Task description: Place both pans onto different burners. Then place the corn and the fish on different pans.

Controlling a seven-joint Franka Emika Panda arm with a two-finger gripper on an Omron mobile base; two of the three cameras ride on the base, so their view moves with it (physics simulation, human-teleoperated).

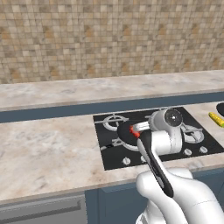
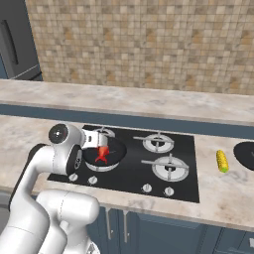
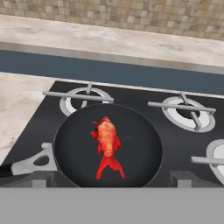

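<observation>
The fish [image 3: 107,146] lies flat in the middle of a black pan [image 3: 78,153], and that pan sits on the front left burner of the cooktop [image 2: 134,171]. From the right side the fish [image 2: 102,155] shows as a red spot in the pan [image 2: 111,149], just beside the arm's white wrist. The pan's handle [image 3: 30,162] points off to the left in the hand view. The gripper [image 2: 99,141] hangs just above this pan with its fingers spread wide, holding nothing. Three other burners stand bare, such as the front right one [image 2: 170,168]. The corn [image 2: 222,161] lies on the counter [image 2: 223,193] to the right of the cooktop, and the second pan [image 2: 245,156] rests on the counter just beyond the corn, cut by the picture's edge.
</observation>
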